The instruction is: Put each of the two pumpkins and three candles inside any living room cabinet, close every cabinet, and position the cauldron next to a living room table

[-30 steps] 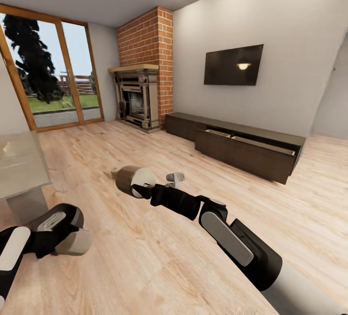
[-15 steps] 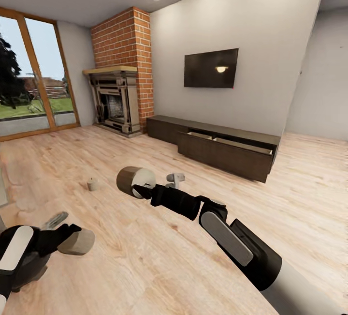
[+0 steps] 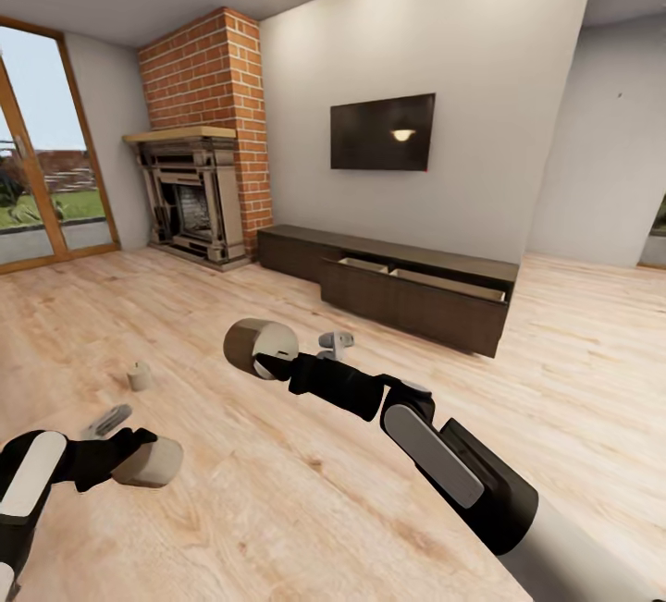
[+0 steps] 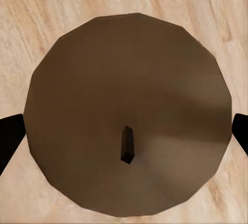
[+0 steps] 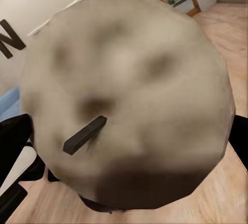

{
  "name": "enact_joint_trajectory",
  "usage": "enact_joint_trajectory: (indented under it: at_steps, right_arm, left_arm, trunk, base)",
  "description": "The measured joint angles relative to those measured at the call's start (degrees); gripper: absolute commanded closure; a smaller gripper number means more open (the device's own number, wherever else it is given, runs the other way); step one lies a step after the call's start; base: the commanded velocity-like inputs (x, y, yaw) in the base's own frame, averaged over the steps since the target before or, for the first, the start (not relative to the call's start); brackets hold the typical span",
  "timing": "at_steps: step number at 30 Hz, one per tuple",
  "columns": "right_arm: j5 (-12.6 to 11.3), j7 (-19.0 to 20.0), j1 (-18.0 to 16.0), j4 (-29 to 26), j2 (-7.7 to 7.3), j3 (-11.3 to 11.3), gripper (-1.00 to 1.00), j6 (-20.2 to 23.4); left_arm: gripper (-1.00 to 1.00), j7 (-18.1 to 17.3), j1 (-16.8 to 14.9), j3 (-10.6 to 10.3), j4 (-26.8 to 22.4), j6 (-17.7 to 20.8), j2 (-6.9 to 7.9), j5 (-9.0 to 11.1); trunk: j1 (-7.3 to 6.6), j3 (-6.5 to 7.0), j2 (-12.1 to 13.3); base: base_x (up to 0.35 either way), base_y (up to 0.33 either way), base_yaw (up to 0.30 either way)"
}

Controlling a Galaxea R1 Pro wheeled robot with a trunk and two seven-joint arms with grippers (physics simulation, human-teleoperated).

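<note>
Robot stood on the wood floor (image 3: 277,509), facing the long dark cabinet (image 3: 407,292) under the TV (image 3: 382,132). Right end effector (image 3: 268,357) was clamped on a candle (image 3: 259,346), carried out in front at mid-height; the right wrist view showed the same pale candle top (image 5: 129,105) with its wick, dark fingers at both edges. Left end effector (image 3: 139,454) was likewise closed around a second candle (image 3: 148,461), held low; the left wrist view showed its brown top (image 4: 129,115) seated between the fingertips (image 4: 10,139). The third candle (image 3: 139,376) stood on the floor, well apart from both arms.

Cabinet's right-end drawer (image 3: 416,280) stood pulled out; whether it held anything could not be told at that distance.

Judged progress: early. Two candles in hand but none stowed as far as seen; the third candle, both pumpkins, drawer closing and the cauldron remained.
</note>
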Motion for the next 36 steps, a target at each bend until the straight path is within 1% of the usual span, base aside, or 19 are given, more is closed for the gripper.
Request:
enact_joint_trajectory:
  at_steps: [7, 18, 26, 27, 29, 31, 34, 35, 36]
  right_arm:
    - [-0.1, 0.0, 0.0, 0.0, -0.06, 0.0, 1.0, -0.2]
    - [0.1, -0.9, 0.0, 0.0, -0.01, 0.0, 1.0, -0.2]
    - [0.1, -1.1, 0.0, 2.2, -0.04, -0.2, 1.0, -0.1]
    - [0.1, -1.2, 0.0, 2.4, -0.02, -0.3, 1.0, 0.0]
    - [0.3, -1.6, 0.0, 2.8, -0.02, -1.4, 1.0, 0.3]
    - [0.4, -2.6, 0.0, 3.0, -0.03, -2.6, 1.0, 0.6]
    - [-0.2, -5.1, 0.0, 2.7, -0.01, -3.3, 1.0, 0.9]
    - [-0.7, -6.6, 0.0, 2.6, 0.0, -3.4, 1.0, 1.0]
    - [-1.4, -10.6, 0.0, 2.4, -0.01, -3.5, 1.0, 1.2]
  left_arm:
    - [1.0, 0.0, 0.0, -0.6, 0.0, 0.0, 0.0, 0.0]
    - [1.0, 0.0, 0.0, -0.7, 0.0, 0.0, 0.0, 0.0]
    - [1.0, 0.0, 0.0, -1.1, 0.0, 0.0, -0.01, 0.0]
    - [1.0, 0.0, 0.0, -1.2, 0.0, 0.0, -0.01, 0.0]
    - [1.0, 0.0, 0.0, -1.2, 0.0, 0.0, -0.01, 0.0]
    - [1.0, 0.0, 0.0, -1.2, 0.0, 0.0, -0.01, 0.0]
    - [1.0, 0.0, 0.0, -1.3, 0.0, 0.0, -0.01, 0.0]
    - [1.0, 0.0, 0.0, -1.3, 0.0, 0.0, -0.01, 0.0]
    - [1.0, 0.0, 0.0, -1.3, -0.1, 0.0, -0.01, -0.1]
  trunk:
    - [0.0, 0.0, 0.0]
    - [0.0, 0.0, 0.0]
    - [0.0, 0.0, 0.0]
    - [0.0, 0.0, 0.0]
    - [0.0, 0.0, 0.0]
    - [0.0, 0.0, 0.0]
    - [0.0, 0.0, 0.0]
    - [0.0, 0.0, 0.0]
    - [0.0, 0.0, 0.0]
  base:
    - [0.329, 0.0, -0.001]
    - [0.329, 0.0, -0.004]
    - [0.329, 0.0, -0.234]
    - [0.329, 0.0, -0.287]
    - [0.329, 0.0, -0.29]
    - [0.329, 0.0, -0.291]
    - [0.328, 0.0, -0.292]
    - [0.319, 0.0, -0.287]
    - [0.315, 0.0, -0.285]
